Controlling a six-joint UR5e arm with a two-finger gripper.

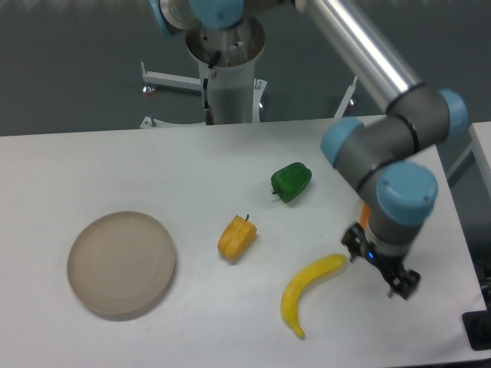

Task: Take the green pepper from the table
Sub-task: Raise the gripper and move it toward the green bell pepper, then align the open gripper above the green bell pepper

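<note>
Gripper (381, 270) beside banana (307, 290), pepper (291, 182) apart

We see an arm (360, 46) made of shiny silver tubes, with grey joint housings closed by light blue round caps. At the top of the frame its white column base carries a thin black cable. The wrist ends in small black parts.

the table (92, 165) carries the green pepper (291, 182), orange-yellow pepper (236, 238), banana (307, 287), beige plate (121, 264).

Green pepper (291, 182), white table (153, 161)
</note>
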